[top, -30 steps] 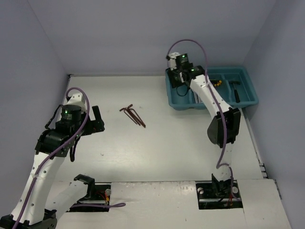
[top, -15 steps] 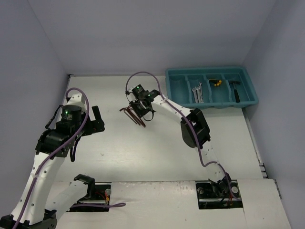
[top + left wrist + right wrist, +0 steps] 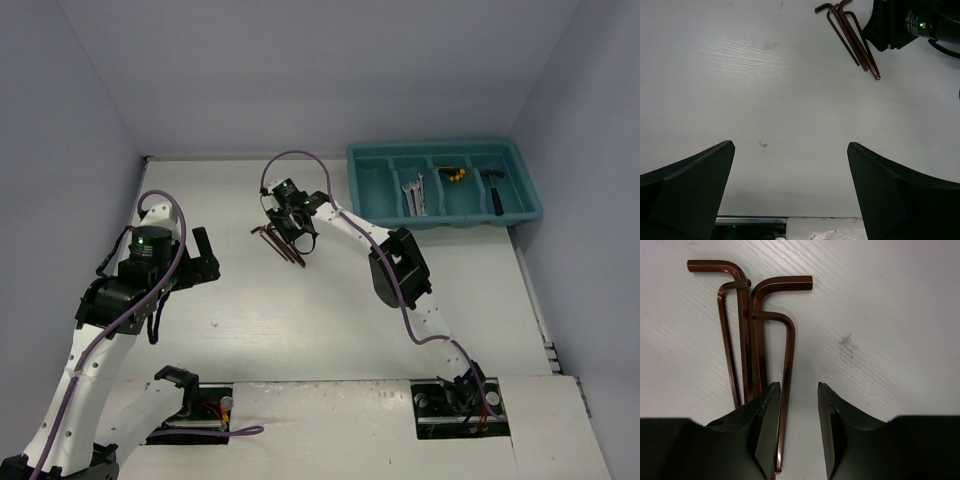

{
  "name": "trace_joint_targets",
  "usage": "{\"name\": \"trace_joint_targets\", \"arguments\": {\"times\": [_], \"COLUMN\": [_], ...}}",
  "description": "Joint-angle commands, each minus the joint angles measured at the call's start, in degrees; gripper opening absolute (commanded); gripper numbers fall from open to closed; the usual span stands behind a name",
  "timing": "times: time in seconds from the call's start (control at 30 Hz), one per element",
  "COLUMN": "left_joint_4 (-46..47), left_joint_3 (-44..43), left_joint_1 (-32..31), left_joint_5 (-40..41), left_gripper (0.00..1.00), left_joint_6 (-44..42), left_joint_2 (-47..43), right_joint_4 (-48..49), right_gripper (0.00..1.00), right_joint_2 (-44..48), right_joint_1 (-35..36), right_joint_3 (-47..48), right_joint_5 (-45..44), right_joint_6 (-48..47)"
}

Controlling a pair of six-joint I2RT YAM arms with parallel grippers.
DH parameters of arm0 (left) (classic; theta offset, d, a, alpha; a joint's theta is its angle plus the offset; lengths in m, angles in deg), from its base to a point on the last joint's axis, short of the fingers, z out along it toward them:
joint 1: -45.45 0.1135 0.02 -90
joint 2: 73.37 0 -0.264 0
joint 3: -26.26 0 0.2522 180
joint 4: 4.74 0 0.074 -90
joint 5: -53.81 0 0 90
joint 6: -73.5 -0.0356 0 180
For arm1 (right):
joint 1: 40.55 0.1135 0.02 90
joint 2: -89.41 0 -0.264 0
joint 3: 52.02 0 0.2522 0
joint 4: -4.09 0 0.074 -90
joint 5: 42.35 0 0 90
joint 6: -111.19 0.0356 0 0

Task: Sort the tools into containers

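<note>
Several reddish L-shaped hex keys [image 3: 278,243] lie bunched on the white table, and they also show in the left wrist view [image 3: 850,35]. My right gripper [image 3: 296,233] hangs low over their near ends, closing. In the right wrist view the gripper [image 3: 797,387] has the long arm of the rightmost hex key [image 3: 786,390] lying between its fingers, against the left finger [image 3: 765,415]. The other keys [image 3: 747,340] lie just left of it. My left gripper [image 3: 205,258] is wide open and empty [image 3: 790,150] over bare table. The teal tray [image 3: 440,146] stands at the far right.
The tray holds silver wrenches [image 3: 415,195], yellow-and-black pieces [image 3: 457,173] and a small black hammer-like tool [image 3: 494,190] in separate compartments. Its leftmost compartment [image 3: 372,185] looks empty. The right arm's black wrist [image 3: 900,25] shows beside the keys. Walls close the table at the left, right and back.
My right arm swung from over the tray leftward to the hex keys and has come down low over them. The left arm has barely moved.
</note>
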Motion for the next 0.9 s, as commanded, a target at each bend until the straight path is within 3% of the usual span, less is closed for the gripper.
{"name": "trace_joint_targets", "arguments": {"times": [0.0,0.2,0.47,0.67,0.87], "left_joint_4": [2.25,2.25,2.42,2.51,2.61], "left_joint_3": [-0.36,-0.24,-0.42,-0.8,-2.21], "left_joint_1": [0.21,0.21,0.21,0.21,0.21], "left_joint_5": [0.17,0.23,0.52,0.75,0.83], "left_gripper": [0.95,0.95,0.95,0.95,0.95], "left_joint_6": [0.96,0.93,-0.18,-1.07,-1.79], "left_joint_2": [-0.15,0.0,0.8,1.87,2.77], "right_joint_4": [1.67,1.96,1.96,1.78,1.68], "right_gripper": [0.33,0.27,0.02,0.0,0.0], "right_joint_2": [-1.29,-0.53,11.23,22.58,32.01], "right_joint_1": [0.48,0.52,-0.77,-3.4,-5.69], "right_joint_3": [1.79,-1.46,-17.61,-29.38,-31.93], "right_joint_5": [-1.38,-2.07,-6.74,-5.31,-4.27], "right_joint_6": [1.48,1.17,0.16,-2.42,-2.58]}}
